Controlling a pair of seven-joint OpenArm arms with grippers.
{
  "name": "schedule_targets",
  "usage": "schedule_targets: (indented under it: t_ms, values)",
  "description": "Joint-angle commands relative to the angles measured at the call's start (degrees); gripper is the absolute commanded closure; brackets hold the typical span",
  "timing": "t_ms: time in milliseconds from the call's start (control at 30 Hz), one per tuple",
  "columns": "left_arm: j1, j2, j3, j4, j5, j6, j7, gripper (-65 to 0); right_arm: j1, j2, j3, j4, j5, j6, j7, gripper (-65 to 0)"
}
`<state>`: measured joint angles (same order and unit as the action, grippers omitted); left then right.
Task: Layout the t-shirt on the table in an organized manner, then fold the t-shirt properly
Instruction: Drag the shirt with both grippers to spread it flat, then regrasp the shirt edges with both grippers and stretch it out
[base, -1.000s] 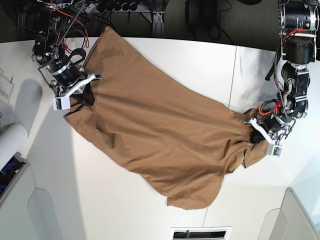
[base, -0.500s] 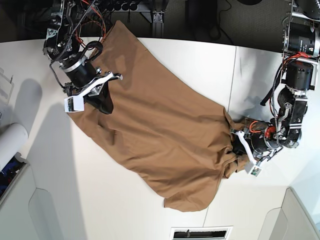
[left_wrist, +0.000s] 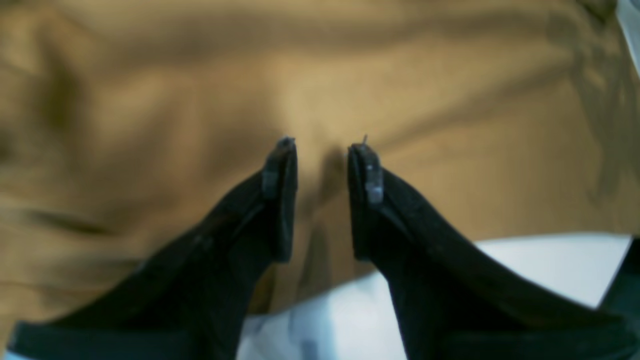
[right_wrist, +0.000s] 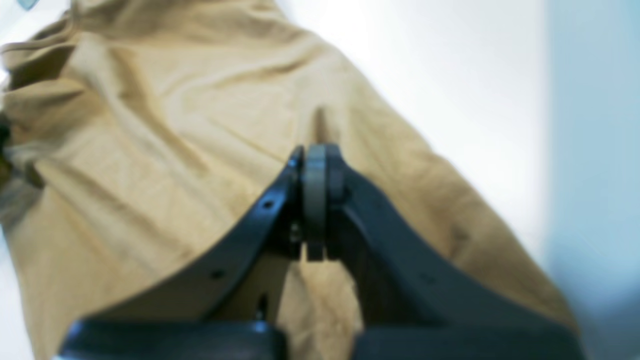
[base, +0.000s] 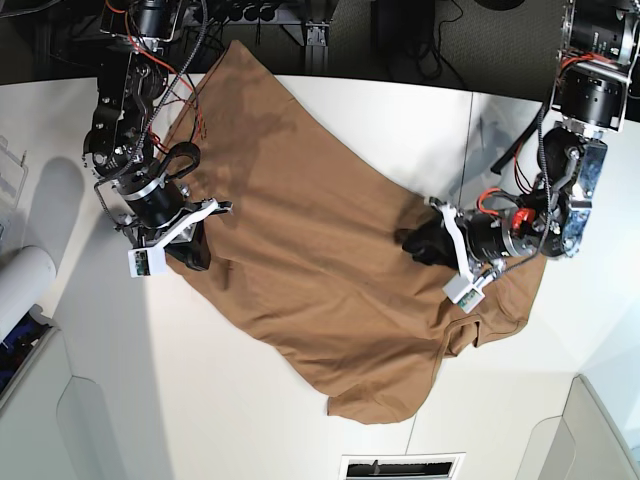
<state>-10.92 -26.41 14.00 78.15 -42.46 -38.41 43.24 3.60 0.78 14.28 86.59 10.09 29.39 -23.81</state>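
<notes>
The tan t-shirt (base: 310, 260) lies spread on a diagonal across the white table (base: 400, 120), wrinkled, with its far end hanging over the table's back edge. My right gripper (base: 192, 255) is at the shirt's left edge. In the right wrist view the gripper (right_wrist: 315, 150) is shut, empty above the shirt (right_wrist: 150, 150). My left gripper (base: 408, 243) hovers over the shirt's right part. The left wrist view shows it (left_wrist: 324, 150) open, with a clear gap between the fingers (left_wrist: 282, 200) above the cloth (left_wrist: 350, 75).
A white cylinder (base: 20, 285) and grey-white bins (base: 60, 420) sit at the left, and another bin (base: 605, 430) is at the lower right. A thin seam (base: 468, 160) crosses the table. Cables and dark frames line the back edge.
My left gripper let go of the shirt's right corner, opened and moved left over the cloth. My right gripper, still shut but empty, moved toward the near side over the shirt's left edge.
</notes>
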Motion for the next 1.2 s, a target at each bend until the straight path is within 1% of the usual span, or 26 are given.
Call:
schedule_targets:
  t_ms: [0, 67, 133, 233, 333, 500, 600, 733, 800, 867, 900, 967, 1067, 1167]
  values:
    - [-0.48, -0.07, -0.52, 0.98, 0.22, -0.48, -1.75, -20.3, 1.36, 0.33, 0.09, -0.09, 0.83, 0.44, 1.49, 0.0]
    - [1.57, 0.92, -0.52, 0.98, 2.62, -0.42, -3.37, -20.3, 1.64, 0.35, 0.11, -1.86, 0.81, 0.42, 1.51, 0.0]
    - [3.48, 1.01, -0.52, 0.98, 4.66, -0.37, -4.55, -20.3, 1.6, 0.37, 0.11, -2.58, 0.72, 0.42, 1.49, 0.0]
    - [5.42, 0.98, -0.52, 0.96, 8.24, -0.39, -4.7, -20.3, 1.64, 0.52, 0.13, -2.84, 0.11, 0.37, 1.51, 0.0]
    - [6.29, 0.79, -0.52, 0.96, 10.16, -0.35, -4.9, -20.3, 1.62, 1.73, 0.15, -2.84, -0.81, 0.22, 1.53, 0.0]
    - [6.36, -0.02, -0.52, 0.96, 10.08, 0.48, -4.9, -20.3, 1.62, 5.99, 0.28, -2.84, -5.35, -3.74, 1.51, 0.0]
    - [6.36, -0.44, -0.52, 0.96, 9.18, 0.46, -4.9, -20.3, 1.62, 8.59, 0.28, -2.84, -5.6, -6.34, 1.55, 0.0]
    - [6.32, -0.37, -0.52, 0.96, 5.99, 0.44, -4.94, -20.3, 1.64, 10.82, 0.33, -2.82, -5.55, -6.82, 2.67, 0.0]
    - [6.29, -0.39, -0.52, 0.98, 4.5, 0.15, -4.94, -20.3, 1.64, 11.19, 0.57, -2.8, -4.55, -6.82, 3.04, 0.0]
    - [6.32, -0.42, -0.68, 1.36, 3.85, -0.96, -4.83, -20.3, 1.62, 11.1, 1.31, -2.56, -1.36, -6.4, 3.02, 0.0]
    - [6.34, -0.44, -1.03, 1.84, 3.63, -1.59, -4.81, -20.3, 1.6, 11.08, 1.7, -2.27, 0.46, -5.53, 2.99, 0.0]
    - [6.45, -0.44, -2.36, 3.58, 3.28, -1.59, -4.85, -20.3, 1.53, 10.58, 2.8, -0.81, 3.23, -2.84, 2.91, 0.0]
    - [7.56, -0.46, -7.17, 7.85, 1.46, -1.59, -4.85, -20.3, -0.44, 8.61, 4.63, 4.98, 7.98, 1.38, 2.03, 0.0]
    - [9.09, -0.46, -13.7, 11.3, -0.26, -1.59, -4.83, -20.3, -3.76, 6.67, 4.68, 12.46, 12.24, 2.51, -1.49, 0.0]
